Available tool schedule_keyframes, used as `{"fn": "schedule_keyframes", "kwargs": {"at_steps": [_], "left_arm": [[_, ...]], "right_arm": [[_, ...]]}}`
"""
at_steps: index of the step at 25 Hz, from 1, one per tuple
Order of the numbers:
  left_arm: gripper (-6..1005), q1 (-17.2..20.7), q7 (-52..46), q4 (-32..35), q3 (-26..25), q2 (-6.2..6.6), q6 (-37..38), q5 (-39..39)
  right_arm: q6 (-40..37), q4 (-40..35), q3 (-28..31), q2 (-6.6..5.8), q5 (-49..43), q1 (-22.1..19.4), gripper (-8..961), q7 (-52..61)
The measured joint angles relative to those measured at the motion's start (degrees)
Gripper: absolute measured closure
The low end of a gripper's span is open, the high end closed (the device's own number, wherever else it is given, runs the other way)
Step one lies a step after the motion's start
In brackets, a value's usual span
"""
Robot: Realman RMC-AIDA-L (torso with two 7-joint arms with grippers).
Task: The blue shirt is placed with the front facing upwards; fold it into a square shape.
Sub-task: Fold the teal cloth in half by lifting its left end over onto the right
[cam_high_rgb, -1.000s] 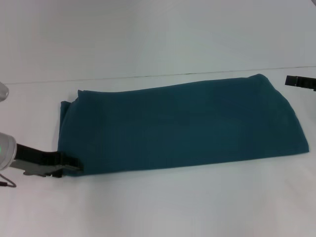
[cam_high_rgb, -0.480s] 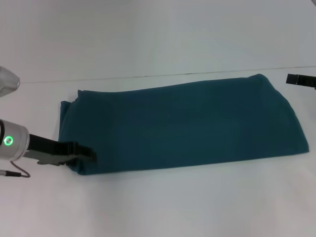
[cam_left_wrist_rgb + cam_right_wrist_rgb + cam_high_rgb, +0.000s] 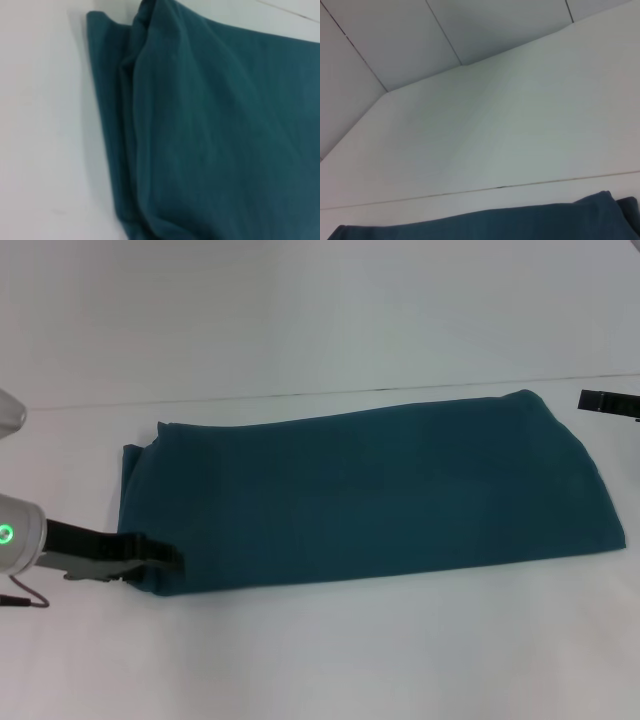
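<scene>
The blue shirt lies on the white table as a long folded band, plain teal side up, with no lettering showing. My left gripper reaches in from the left, and its dark tip lies over the band's near left corner. The left wrist view shows that end of the shirt close up, with stacked folded edges running along the table. My right gripper shows only as a dark piece at the far right edge, just beyond the shirt's far right corner and apart from it. The right wrist view catches the shirt's far edge.
The white table runs wide in front of the shirt and on its left. Behind the shirt a seam marks the table's back edge, with a pale wall beyond.
My left gripper pushed right and up onto the shirt's near left corner, then drew back slightly to the left. The shirt and the right gripper have stayed where they were.
</scene>
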Motion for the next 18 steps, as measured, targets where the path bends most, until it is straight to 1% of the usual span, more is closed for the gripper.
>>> {"fn": "schedule_keyframes", "kwargs": {"at_steps": [10,18], "left_arm": [[324,0.58,-0.01,0.48,0.07,0.52,2.45,1.32],[324,0.62,-0.25,1.47,0.08,0.51,2.71,2.51]], "right_arm": [[-0.01,-0.09,-0.01,-0.12,0.0,-0.01,228,0.21],[0.0,-0.09,0.0,-0.18,0.0,0.07,229,0.25]]}}
